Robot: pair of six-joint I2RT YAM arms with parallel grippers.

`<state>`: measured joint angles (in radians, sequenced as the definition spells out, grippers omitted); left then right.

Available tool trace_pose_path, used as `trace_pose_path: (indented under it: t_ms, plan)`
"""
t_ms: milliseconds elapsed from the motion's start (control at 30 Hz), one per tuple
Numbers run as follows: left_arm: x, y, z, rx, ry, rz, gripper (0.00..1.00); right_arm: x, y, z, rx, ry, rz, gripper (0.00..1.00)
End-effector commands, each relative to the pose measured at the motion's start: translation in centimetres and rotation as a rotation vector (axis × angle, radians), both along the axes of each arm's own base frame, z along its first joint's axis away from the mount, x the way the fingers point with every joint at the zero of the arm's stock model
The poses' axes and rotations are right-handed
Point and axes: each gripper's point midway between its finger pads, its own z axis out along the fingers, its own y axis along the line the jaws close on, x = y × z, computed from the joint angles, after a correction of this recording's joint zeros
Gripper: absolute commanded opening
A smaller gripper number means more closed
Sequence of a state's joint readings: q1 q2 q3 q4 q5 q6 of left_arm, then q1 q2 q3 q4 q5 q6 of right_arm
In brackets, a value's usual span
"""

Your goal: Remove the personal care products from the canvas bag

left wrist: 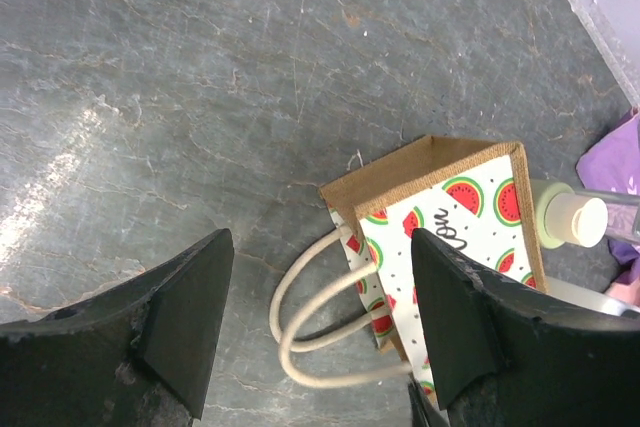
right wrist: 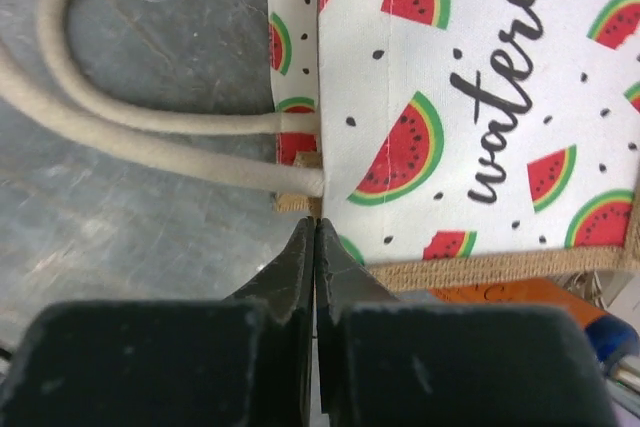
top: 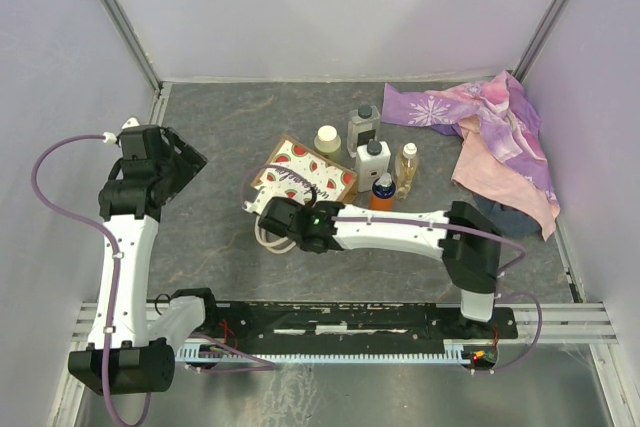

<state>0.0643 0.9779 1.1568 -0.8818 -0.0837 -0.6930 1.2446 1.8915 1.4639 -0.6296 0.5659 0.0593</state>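
Left claw (left wrist: 322,247) open, both dark fingers (left wrist: 180,317) low in frame, spread wide and holding nothing. Grey marbled worktop (left wrist: 200,97) fills most of the view. Canvas bag (left wrist: 440,217) lies on its side between and beyond the fingers, watermelon panel up, tan edge showing. Cream handles (left wrist: 300,337) loop toward the camera on the worktop. Cream-capped bottle (left wrist: 570,219) just beside the bag's right edge. Purple cloth (left wrist: 615,152) at far right.

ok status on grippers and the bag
Left gripper open, off the canvas bag. Right gripper shut at its rim. Bottles standing outside. Nothing blocking.
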Motion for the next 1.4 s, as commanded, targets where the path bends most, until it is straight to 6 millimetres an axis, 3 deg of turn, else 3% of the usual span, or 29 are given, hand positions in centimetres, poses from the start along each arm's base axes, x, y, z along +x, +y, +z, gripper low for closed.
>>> trace_pose_path:
  t_ms: [0, 100, 167, 300, 400, 433, 500, 533, 600, 833, 1000, 1133, 1300, 1333, 1367]
  plan:
    - [0.5, 1.2, 3.3, 0.059, -0.097, 0.029, 0.78, -2.1, 1.1, 11.2, 0.334, 0.044, 0.014, 0.01]
    - [0.7, 1.2, 3.5, 0.062, -0.101, 0.030, 0.78, -3.8, 0.6, 17.5, 0.492, 0.085, 0.040, 0.01]
    - [0.8, 1.1, 3.5, 0.055, -0.107, 0.027, 0.78, -4.6, 0.4, 20.6, 0.570, 0.134, 0.063, 0.01]
    - [1.0, 0.5, 3.3, 0.029, -0.112, 0.008, 0.78, -4.1, -0.8, 22.1, 0.608, 0.216, 0.038, 0.01]
    - [0.7, 0.4, 3.1, 0.029, -0.107, 0.001, 0.78, -3.2, -1.2, 20.0, 0.542, 0.199, 0.024, 0.11]
    - [0.6, 0.5, 3.0, 0.034, -0.102, 0.000, 0.78, -2.9, -1.2, 18.5, 0.511, 0.197, 0.015, 0.32]
    - [0.4, 0.5, 2.8, 0.037, -0.096, 0.001, 0.78, -2.6, -0.9, 16.0, 0.462, 0.201, 0.015, 0.62]
    - [0.4, 0.5, 2.6, 0.035, -0.093, -0.002, 0.78, -2.3, -0.7, 14.9, 0.436, 0.199, 0.013, 0.70]
    - [0.4, 0.3, 2.4, 0.026, -0.092, -0.006, 0.78, -1.8, 0.0, 13.3, 0.406, 0.198, 0.018, 0.76]
    - [0.6, 0.1, 2.1, 0.017, -0.091, -0.017, 0.78, 0.7, 3.1, 10.0, 0.359, 0.144, 0.030, 0.79]
    - [0.6, 0.1, 1.7, 0.022, -0.082, -0.022, 0.78, 2.4, 4.2, 5.6, 0.256, 0.121, 0.004, 0.79]
    - [0.6, 0.0, 1.4, 0.018, -0.079, -0.028, 0.78, 3.9, 3.8, 2.3, 0.164, 0.058, -0.046, 0.79]
    - [0.7, -0.4, 1.1, 0.002, -0.080, -0.040, 0.78, 6.7, 1.7, 0.7, 0.026, -0.158, -0.165, 0.78]
    - [0.7, -0.4, 1.1, 0.001, -0.081, -0.042, 0.78, 7.2, 1.1, 0.8, 0.002, -0.195, -0.195, 0.75]
    - [0.7, -0.4, 1.2, 0.002, -0.082, -0.042, 0.78, 7.5, 0.9, 0.8, -0.010, -0.213, -0.210, 0.60]
